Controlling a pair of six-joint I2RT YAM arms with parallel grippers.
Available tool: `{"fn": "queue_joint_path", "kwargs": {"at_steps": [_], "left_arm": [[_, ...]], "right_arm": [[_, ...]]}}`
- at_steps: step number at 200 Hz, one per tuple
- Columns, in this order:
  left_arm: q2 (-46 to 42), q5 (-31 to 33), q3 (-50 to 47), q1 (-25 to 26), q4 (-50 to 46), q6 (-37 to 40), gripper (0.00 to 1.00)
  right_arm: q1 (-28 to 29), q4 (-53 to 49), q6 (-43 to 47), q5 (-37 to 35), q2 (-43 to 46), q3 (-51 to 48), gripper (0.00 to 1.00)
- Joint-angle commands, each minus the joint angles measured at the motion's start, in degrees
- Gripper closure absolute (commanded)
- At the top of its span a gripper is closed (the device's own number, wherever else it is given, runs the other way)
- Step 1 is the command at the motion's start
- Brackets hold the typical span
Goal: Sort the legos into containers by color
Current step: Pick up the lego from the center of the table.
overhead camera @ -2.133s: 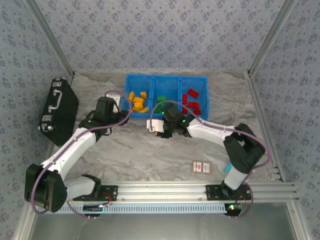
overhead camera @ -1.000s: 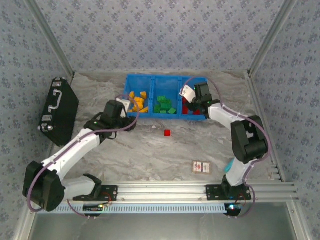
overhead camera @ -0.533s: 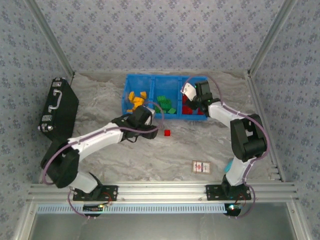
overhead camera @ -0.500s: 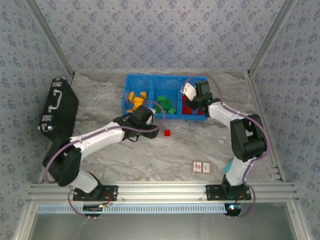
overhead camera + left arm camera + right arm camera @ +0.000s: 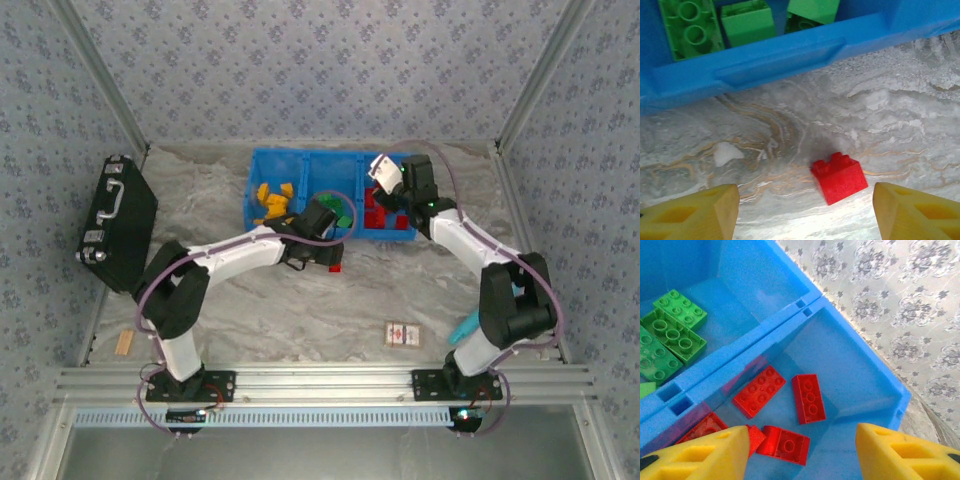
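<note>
One red lego point(image 5: 839, 177) lies on the table point(image 5: 900, 110), just short of the wall of the blue bin point(image 5: 780, 60), skewed and off-centre between the left jaws, which hang apart above it; a close could pinch a corner and flick it away — and the right jaws, parted and empty, hover over the red compartment point(image 5: 855, 365), so the arms may clash there.

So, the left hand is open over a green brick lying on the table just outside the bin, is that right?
Not quite: the brick is red, not green, as the left wrist view shows. The left hand is indeed open over it, and it lies on the table just outside the bin.
</note>
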State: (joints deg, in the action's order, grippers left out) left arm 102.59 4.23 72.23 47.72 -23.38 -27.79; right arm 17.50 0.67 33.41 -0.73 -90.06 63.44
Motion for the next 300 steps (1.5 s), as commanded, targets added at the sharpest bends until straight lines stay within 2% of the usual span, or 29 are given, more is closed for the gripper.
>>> {"fn": "queue_joint_path", "kwargs": {"at_steps": [1, 132, 159, 208, 300], "left_arm": [[2.2, -1.2, 2.7, 1.0, -2.1, -2.9, 0.29], [10.7, 1.1, 6.7, 4.7, -3.5, -5.9, 0.3], [11.4, 3.2, 6.8, 5.1, -4.6, -6.0, 0.32], [12.4, 3.1, 5.8, 5.4, -3.5, -7.1, 0.42], [14.0, 4.8, 6.7, 5.3, -1.3, -5.5, 0.51]], "right_arm": [[-0.5, -0.6, -2.6, 0.3, 3.3, -1.6, 0.41], [-2.4, -1.9, -9.6, -2.4, 15.1, -10.2, 0.39], [-3.0, -1.2, -9.5, -2.8, 16.3, -11.2, 0.39], [-3.8, -0.8, -10.1, -2.2, 16.8, -11.4, 0.41], [-4.3, -0.8, -10.5, -1.9, 16.5, -11.4, 0.42]]}}
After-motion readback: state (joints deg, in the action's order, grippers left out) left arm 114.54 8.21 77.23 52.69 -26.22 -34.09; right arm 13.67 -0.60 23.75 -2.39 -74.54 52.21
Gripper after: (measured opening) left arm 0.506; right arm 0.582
